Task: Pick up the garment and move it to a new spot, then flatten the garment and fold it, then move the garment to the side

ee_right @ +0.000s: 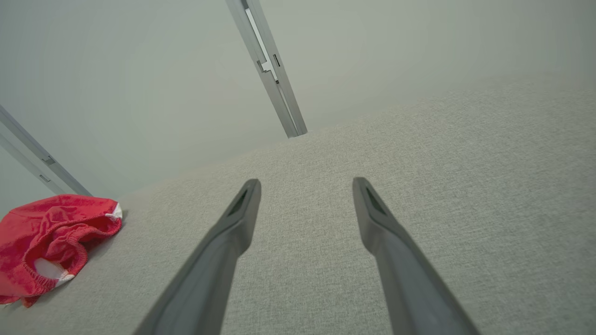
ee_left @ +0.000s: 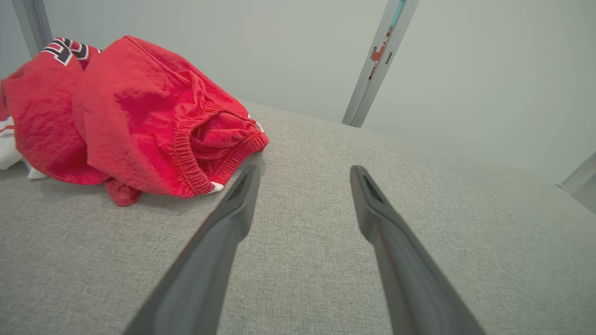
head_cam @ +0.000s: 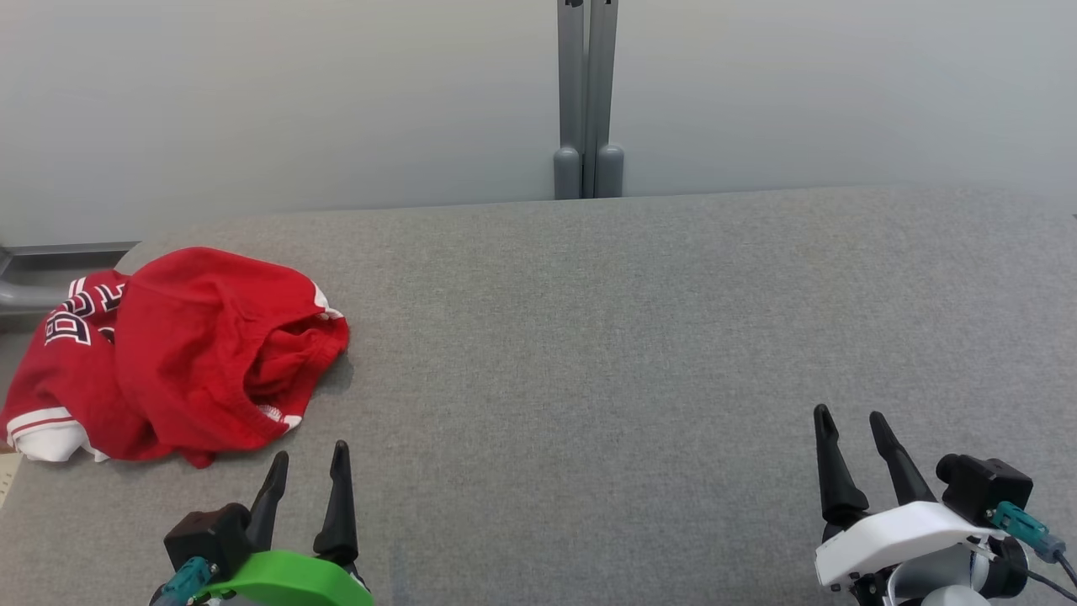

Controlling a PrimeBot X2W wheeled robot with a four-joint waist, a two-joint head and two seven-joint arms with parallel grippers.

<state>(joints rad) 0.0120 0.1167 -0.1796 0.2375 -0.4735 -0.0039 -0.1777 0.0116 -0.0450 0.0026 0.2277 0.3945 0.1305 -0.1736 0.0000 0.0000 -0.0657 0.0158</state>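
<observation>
Two pincers in your sights: your left pincer [head_cam: 311, 450] has its fingers spread wide, holding nothing, just short of the crumpled red garment [head_cam: 193, 353] heaped at the left side of the grey counter [head_cam: 589, 337]. Your right pincer [head_cam: 848, 413] is spread too, holding nothing, well apart from it.

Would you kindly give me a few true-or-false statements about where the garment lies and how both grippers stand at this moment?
1. The red garment lies on the left part of the grey surface. True.
2. The left gripper is shut on the garment. False: its fingers are spread and hold nothing.
3. The right gripper is open above bare surface. True.
4. The garment is folded flat. False: it is crumpled, its elastic waistband gaping.
</observation>
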